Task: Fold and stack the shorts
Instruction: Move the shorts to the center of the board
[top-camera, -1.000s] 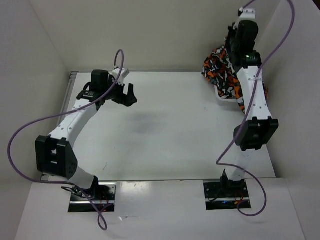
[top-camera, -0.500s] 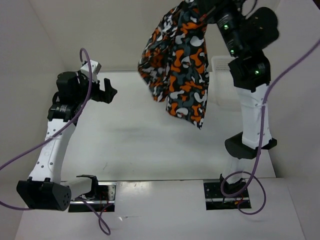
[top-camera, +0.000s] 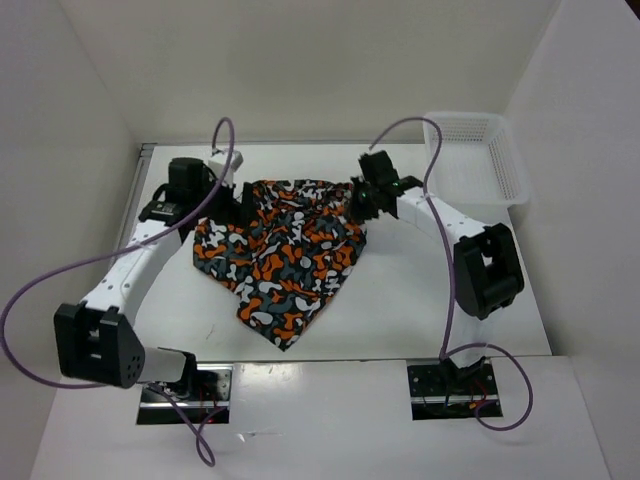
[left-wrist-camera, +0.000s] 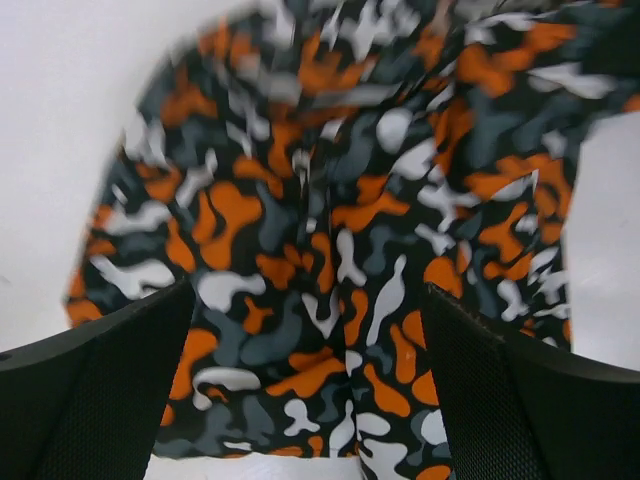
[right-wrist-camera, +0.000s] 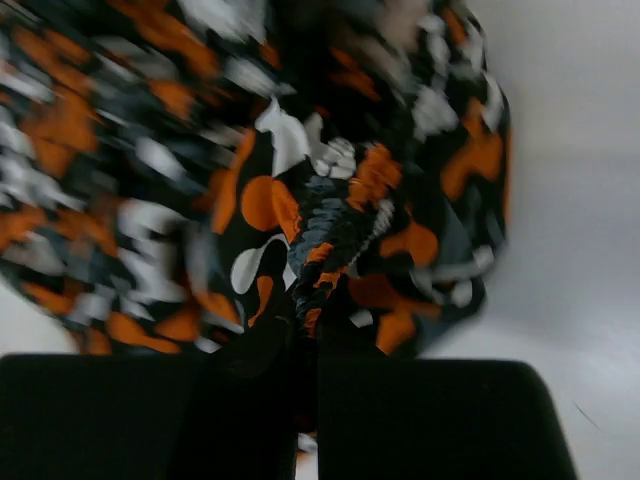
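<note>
The right tool (top-camera: 362, 197) is clamped shut on a bunched edge of the shorts (top-camera: 285, 255), at their right corner. The left tool (top-camera: 243, 203) stands wide open over the cloth's left side, holding nothing. The shorts lie spread but rumpled across the middle of the tabletop (top-camera: 430, 290), one corner trailing toward the near edge. A white basket (top-camera: 470, 160) sits apart at the far right. As I judge it, the work is barely begun: no fold is made, and stacking is yet to come.
</note>
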